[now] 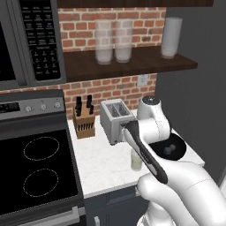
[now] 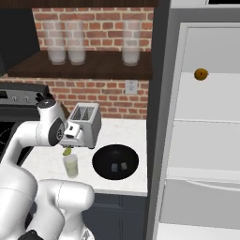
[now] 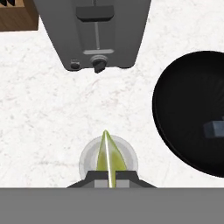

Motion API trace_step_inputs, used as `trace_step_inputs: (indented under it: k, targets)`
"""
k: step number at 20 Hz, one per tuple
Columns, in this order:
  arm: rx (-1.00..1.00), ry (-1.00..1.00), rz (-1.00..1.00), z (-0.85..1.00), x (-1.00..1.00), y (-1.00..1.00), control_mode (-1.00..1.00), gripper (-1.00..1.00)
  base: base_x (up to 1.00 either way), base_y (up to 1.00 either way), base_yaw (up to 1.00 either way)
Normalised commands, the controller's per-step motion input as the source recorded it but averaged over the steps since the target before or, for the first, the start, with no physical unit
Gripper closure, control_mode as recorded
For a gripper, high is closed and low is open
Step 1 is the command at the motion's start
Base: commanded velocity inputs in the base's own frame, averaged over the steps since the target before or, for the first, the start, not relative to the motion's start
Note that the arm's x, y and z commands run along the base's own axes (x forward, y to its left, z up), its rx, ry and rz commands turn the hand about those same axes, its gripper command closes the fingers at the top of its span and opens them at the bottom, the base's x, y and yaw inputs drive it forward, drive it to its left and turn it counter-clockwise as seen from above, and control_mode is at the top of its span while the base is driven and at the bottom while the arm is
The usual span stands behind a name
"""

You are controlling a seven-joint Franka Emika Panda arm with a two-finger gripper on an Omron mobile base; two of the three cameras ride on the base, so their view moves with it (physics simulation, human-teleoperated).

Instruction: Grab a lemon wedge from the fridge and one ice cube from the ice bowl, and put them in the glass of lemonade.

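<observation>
Hand view: the wedge [image 3: 107,153] is held clamped in the gripper [image 3: 112,176], directly above the glass [image 3: 87,157].

glossy white arm [image 1: 152,121], dark joints (rounded shells)

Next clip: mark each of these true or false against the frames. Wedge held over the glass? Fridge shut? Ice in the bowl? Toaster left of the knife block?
1. The gripper holds the lemon wedge above the glass of lemonade. True.
2. The fridge is shut. False: it stands open, shelves showing.
3. The ice bowl holds ice cubes. True.
4. The toaster stands left of the knife block. False: it stands to the right.
</observation>
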Motion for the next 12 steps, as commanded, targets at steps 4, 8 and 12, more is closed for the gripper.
trace_step_inputs:
  k: [4, 8, 12]
  targets:
    - [0.0, 0.0, 0.0, 0.0, 0.0, 0.0, -1.0, 1.0, 0.0, 0.0, 0.0]
    - [0.0, 0.01, 0.0, 0.0, 0.0, 0.02, -1.0, 1.0, 0.0, 0.0, 0.0]
    - [0.0, 0.0, 0.0, 0.0, 0.0, 0.2, -1.0, 1.0, 0.0, 0.0, 0.0]
